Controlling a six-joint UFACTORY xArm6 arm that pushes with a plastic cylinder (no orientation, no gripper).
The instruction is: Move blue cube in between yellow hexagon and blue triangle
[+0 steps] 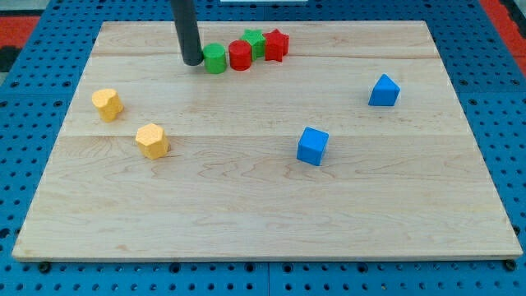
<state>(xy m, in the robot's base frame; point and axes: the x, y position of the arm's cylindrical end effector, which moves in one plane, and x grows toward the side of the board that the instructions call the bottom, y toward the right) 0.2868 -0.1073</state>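
The blue cube (312,145) sits right of the board's middle. The blue triangle (384,90) lies up and to its right. The yellow hexagon (152,140) lies at the left, level with the cube. A second yellow block (107,104), rounded, lies further up and left. My tip (193,61) rests near the view's top, just left of a green cylinder (215,58), far up and left of the blue cube.
A row at the view's top holds the green cylinder, a red cylinder (240,55), a green star-like block (254,41) and a red star-like block (276,44). The wooden board (263,214) lies on a blue pegboard table (25,164).
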